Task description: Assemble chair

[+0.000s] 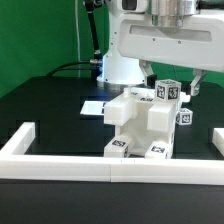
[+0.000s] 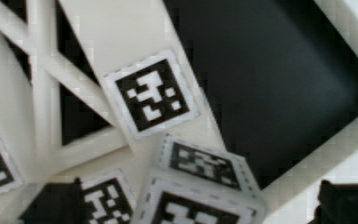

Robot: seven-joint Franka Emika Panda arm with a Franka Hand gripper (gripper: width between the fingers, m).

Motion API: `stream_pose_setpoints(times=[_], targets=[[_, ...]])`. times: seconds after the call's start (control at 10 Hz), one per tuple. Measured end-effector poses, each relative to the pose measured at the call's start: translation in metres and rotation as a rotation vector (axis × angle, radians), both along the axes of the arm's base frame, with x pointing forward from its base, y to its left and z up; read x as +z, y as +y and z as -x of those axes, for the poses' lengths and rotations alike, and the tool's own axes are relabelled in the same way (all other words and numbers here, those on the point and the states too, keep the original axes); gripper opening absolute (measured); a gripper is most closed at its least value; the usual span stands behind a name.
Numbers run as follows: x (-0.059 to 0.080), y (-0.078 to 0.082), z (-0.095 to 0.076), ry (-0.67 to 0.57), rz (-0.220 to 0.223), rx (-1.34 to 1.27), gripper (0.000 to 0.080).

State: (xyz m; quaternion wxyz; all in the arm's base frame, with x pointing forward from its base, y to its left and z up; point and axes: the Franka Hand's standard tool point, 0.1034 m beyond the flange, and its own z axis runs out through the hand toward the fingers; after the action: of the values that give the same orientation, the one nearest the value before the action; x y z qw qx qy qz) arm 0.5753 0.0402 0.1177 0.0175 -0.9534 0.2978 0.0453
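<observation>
The chair (image 1: 140,128), a partly built stack of chunky white blocks with black-and-white tags, stands on the black table just behind the front rail. My gripper (image 1: 173,84) hangs over its upper part, at the exterior view's right, and straddles a tagged white piece (image 1: 170,92) on top. In the wrist view the gripper (image 2: 201,206) is open. Its dark fingertips (image 2: 51,204) stand wide on either side of tagged white blocks (image 2: 194,170), with a gap on one side. A long white bar carrying a tag (image 2: 153,95) runs away from the jaws.
A long low white rail (image 1: 70,160) borders the table's front and turns back at both corners. The marker board (image 1: 95,107) lies flat behind the chair at the exterior view's left. The arm's white base (image 1: 120,65) stands at the back, before a green curtain.
</observation>
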Motion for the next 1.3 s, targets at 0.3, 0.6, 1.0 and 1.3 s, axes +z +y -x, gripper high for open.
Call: stream_pose_setpoints(times=[0.3, 0.6, 1.0, 1.3], targets=[[-0.0001, 0.002, 0.001, -0.012, 0.011, 0.329, 0.0649], [0.0013, 0.0016, -0.0015, -0.032, -0.002, 0.576, 0.0649], [0.0009, -0.0027, -0.0018, -0.042, -0.021, 0.858, 0.0649], [0.0003, -0.0054, -0.0017, -0.044, -0.026, 0.923, 0.0649]])
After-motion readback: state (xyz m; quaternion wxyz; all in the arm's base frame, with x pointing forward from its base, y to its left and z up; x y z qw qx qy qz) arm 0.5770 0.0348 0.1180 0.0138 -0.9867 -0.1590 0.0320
